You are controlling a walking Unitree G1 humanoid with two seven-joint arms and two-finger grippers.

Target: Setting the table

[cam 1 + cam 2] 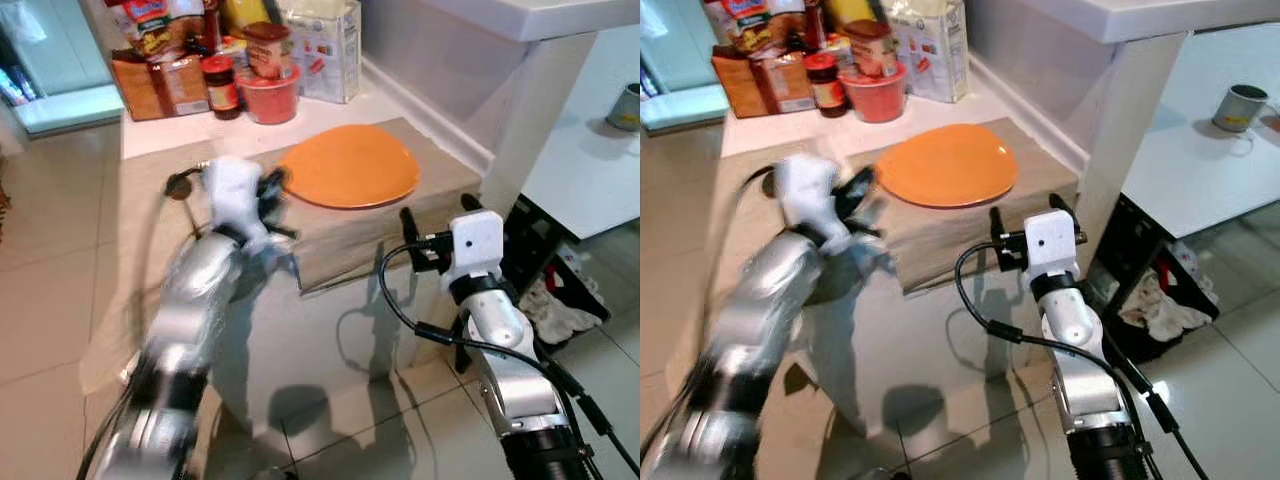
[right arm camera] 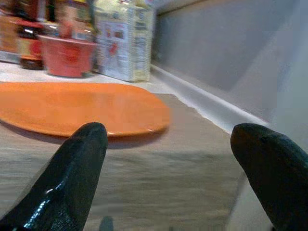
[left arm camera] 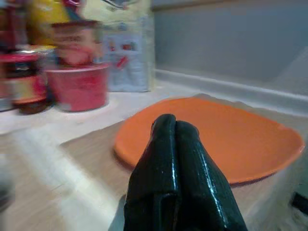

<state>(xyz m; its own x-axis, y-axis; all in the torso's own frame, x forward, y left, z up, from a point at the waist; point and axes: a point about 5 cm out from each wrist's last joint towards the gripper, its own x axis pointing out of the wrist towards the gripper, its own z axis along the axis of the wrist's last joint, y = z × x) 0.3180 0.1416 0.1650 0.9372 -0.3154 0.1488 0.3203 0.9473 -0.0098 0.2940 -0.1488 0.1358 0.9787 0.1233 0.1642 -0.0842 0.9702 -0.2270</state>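
Item, nearest us: right gripper [image 1: 436,222], fingers spread wide and empty, held at the near edge of the low beige-covered surface [image 1: 400,215], short of the plate.
Item: left gripper [image 3: 175,144], fingers pressed together on nothing, poised just beside the plate's near-left rim; its arm showed blurred.
Item: orange plate [image 1: 350,165], lying flat on the beige cover, touched by neither gripper.
Item: behind it against the wall, a red tub [image 1: 268,98], a dark jar [image 1: 221,88], a paper bag [image 1: 325,50].
Item: white table [image 1: 1200,165] to our right, bearing a metal mug [image 1: 1238,105].
Step, as we judged it: plate already set on the beige cover, no grasp now held.
Next move, we reckoned: leave the plate lying where it is.
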